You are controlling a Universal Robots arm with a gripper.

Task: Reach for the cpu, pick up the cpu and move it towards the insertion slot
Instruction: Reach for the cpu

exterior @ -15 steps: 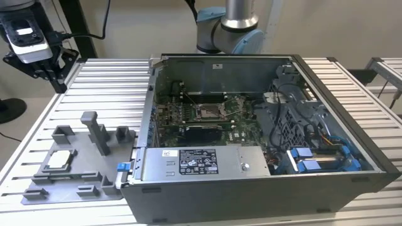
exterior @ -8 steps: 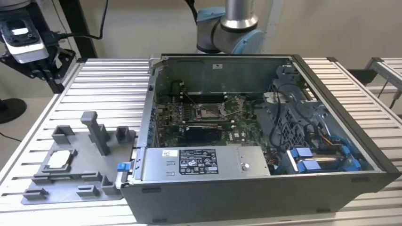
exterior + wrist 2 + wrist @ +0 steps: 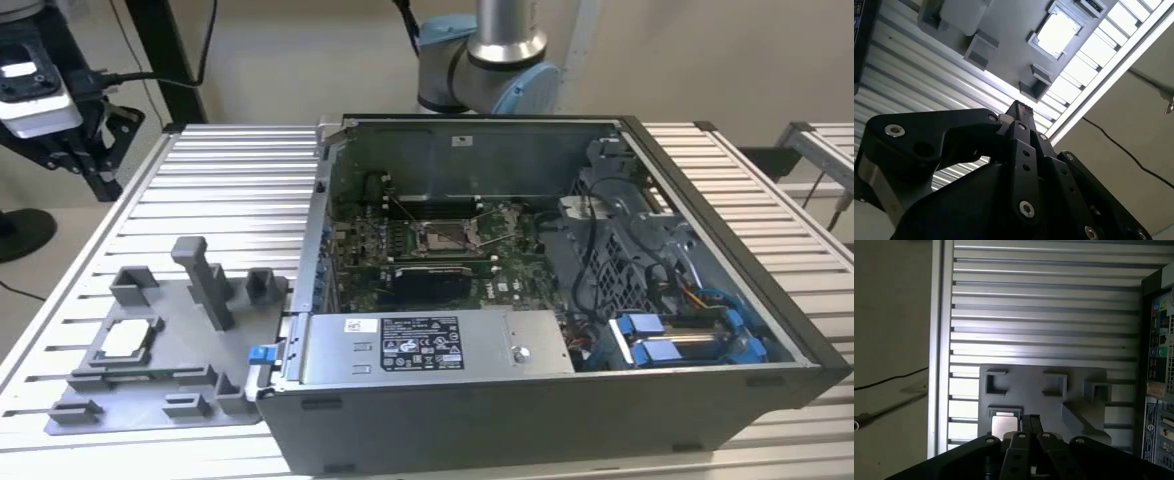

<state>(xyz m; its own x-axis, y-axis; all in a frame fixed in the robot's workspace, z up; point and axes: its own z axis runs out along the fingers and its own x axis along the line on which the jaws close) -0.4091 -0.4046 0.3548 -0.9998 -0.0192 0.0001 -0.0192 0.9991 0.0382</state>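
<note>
The cpu [image 3: 124, 340] is a pale silver square lying flat in a recess of the grey fixture [image 3: 160, 400] on the table, at the exterior view's left. Both wrist views show the cpu [image 3: 1056, 34] [image 3: 1004, 424] still in its recess. My gripper [image 3: 54, 125] hangs high at the exterior view's upper left, well above and apart from the fixture. Its black fingers [image 3: 1021, 109] [image 3: 1030, 421] are pressed together with nothing between them. The insertion slot [image 3: 441, 237], a shiny metal-framed socket, sits on the motherboard inside the open computer case [image 3: 534, 400].
The grey fixture carries upright posts and blocks [image 3: 203, 280] close to the cpu. The case wall [image 3: 310, 260] stands between fixture and socket. Slatted metal table [image 3: 214, 200] surrounds both. A cable [image 3: 889, 380] lies on the floor beyond the table edge.
</note>
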